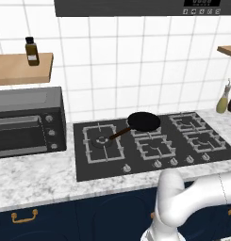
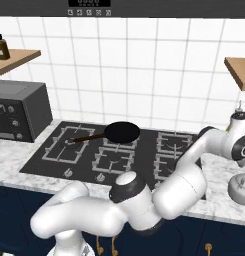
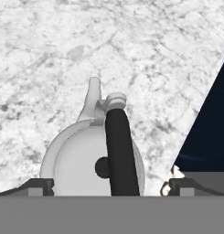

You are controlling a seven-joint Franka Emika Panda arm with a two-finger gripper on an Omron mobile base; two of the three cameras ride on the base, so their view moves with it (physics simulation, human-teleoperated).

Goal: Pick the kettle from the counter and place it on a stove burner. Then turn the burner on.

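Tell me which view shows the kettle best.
The hand view: the kettle sits right below the camera, with spout, black handle and lid knob plain. The right base view catches only part of its body at the right edge, behind the arm.

In the right base view we see the kettle (image 2: 241, 189) cut off by the right edge, its top hidden behind the arm's wrist. In the hand view the kettle (image 3: 77, 160) has its near part cut off at the bottom, and the fingertips (image 3: 38, 186) barely rise into sight, but wide apart, so we can tell the gripper (image 3: 109, 186) is open. The toaster oven (image 1: 22, 122) runs off the left edge in the left base view. The stove knobs (image 1: 157, 163) are too small to read.
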